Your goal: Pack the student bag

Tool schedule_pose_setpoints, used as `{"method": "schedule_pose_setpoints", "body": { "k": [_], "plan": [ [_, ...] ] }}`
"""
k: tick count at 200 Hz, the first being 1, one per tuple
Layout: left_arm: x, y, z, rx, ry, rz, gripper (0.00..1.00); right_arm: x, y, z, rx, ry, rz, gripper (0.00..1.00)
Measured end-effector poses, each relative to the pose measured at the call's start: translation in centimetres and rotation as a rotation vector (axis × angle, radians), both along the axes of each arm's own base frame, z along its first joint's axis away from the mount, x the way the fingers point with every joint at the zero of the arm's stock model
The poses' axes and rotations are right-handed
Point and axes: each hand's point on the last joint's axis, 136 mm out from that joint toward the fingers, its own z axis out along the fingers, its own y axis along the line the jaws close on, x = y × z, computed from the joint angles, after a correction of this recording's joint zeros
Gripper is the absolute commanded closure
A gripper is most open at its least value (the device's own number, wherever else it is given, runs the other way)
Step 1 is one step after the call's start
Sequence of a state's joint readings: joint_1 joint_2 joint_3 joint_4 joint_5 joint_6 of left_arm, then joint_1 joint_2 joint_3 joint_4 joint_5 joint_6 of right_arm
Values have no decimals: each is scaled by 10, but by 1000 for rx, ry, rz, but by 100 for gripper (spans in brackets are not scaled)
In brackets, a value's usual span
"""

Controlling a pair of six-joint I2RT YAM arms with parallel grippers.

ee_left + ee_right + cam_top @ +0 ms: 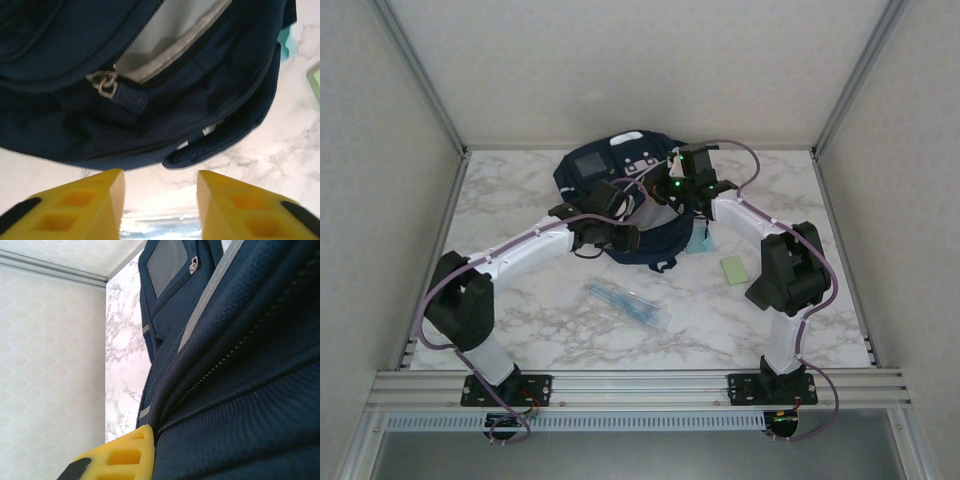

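Student bag [655, 238], the big dark navy fabric backpack with a grey square patch, sits toward the back middle of the white marble table [800, 190], right between the two arms. Its main zip is partly undone, so pale grey lining [175, 45] shows, with the metal zipper pull [104, 84] at the edge of the gap. Left gripper [160, 180] hovers just off the bag's near edge, yellow fingers parted, nothing between them. Right gripper [152, 440] is pinched tight on a fold of bag fabric. A small pale green pad [733, 268] and a clear plastic packet [630, 303] lie on the table nearer the arms.
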State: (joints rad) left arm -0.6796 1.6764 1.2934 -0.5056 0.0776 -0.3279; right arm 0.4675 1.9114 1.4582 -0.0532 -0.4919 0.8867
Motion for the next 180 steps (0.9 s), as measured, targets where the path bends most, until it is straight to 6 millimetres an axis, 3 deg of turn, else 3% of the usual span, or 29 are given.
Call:
{"method": "schedule_pose_setpoints", "body": {
  "k": [68, 96, 119, 138, 147, 180],
  "plan": [
    [43, 6, -22, 35, -66, 226, 62, 1, 1, 2, 8, -5, -2, 100],
    [46, 4, -28, 33, -52, 248, 61, 1, 2, 2, 7, -5, -2, 100],
    [48, 2, -29, 24, -48, 257, 50, 1, 2, 2, 7, -6, -1, 100],
    [51, -3, -30, 16, -40, 264, 49, 1, 2, 3, 10, -10, -2, 100],
    [52, -5, -31, 19, -36, 263, 54, 1, 2, 3, 11, -13, -1, 100],
    [52, -5, -38, 31, -15, 275, 95, 1, 2, 2, 12, -17, -1, 100]
  ]
}}
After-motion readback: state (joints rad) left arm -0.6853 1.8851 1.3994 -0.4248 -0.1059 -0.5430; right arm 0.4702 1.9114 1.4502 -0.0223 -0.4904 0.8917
